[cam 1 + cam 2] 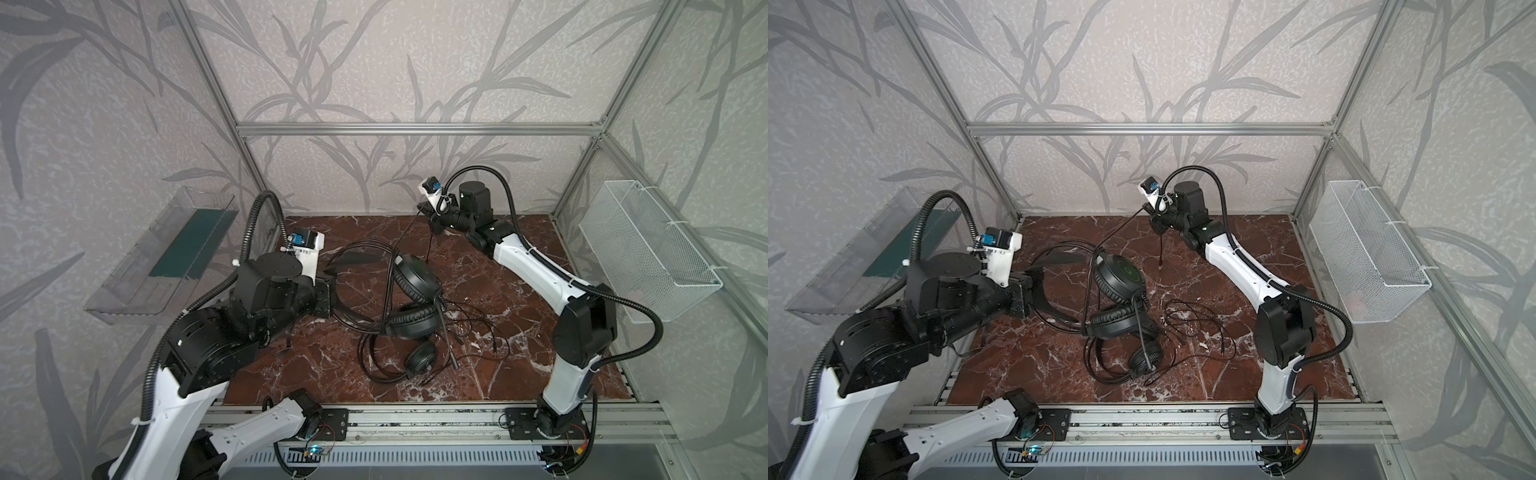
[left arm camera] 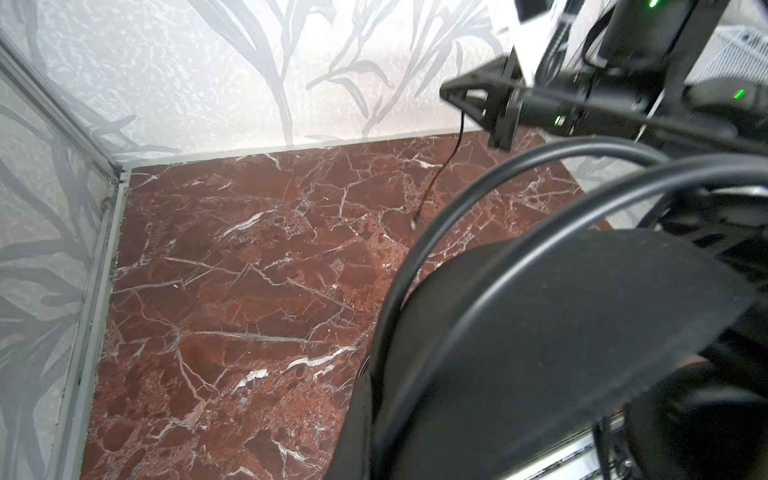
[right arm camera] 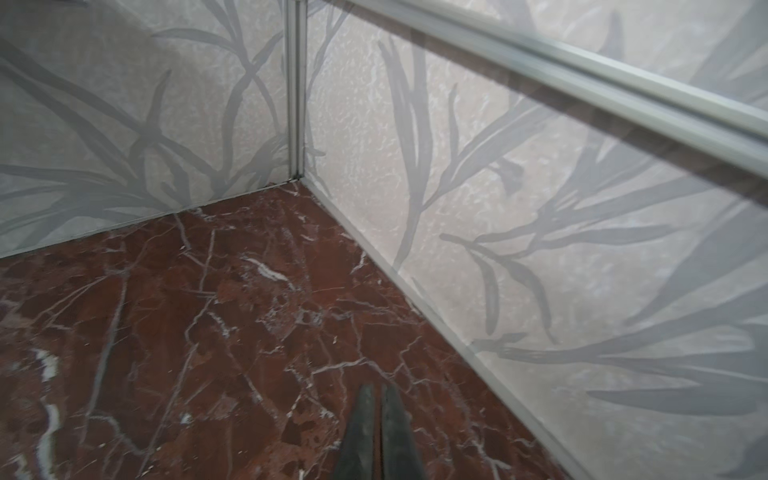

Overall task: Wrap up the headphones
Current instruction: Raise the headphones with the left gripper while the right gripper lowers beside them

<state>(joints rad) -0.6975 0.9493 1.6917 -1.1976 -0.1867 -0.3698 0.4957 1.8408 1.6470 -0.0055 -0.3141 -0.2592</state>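
You have black headphones (image 1: 417, 279), a red-brown marble tabletop (image 1: 324, 374) veined in white, walls (image 1: 374, 62) of pale grey with darker grey leaf sprays, a white mesh basket (image 1: 648, 253), and a clear tray (image 1: 124, 291) carrying a dark green strip (image 1: 187, 245)

The tabletop (image 1: 291, 365) looks like polished red-brown marble with white veins, smooth and faintly glossy, set among brushed aluminium rails (image 1: 415, 129) and rough-textured wall panels (image 1: 374, 62). The headphones (image 1: 415, 282) are matt black plastic with wrinkled leatherette cushions and a thin rubbery cable (image 2: 441, 169). The basket (image 1: 648, 253) is white-coated metal mesh, the tray (image 1: 124, 291) clear glossy plastic.
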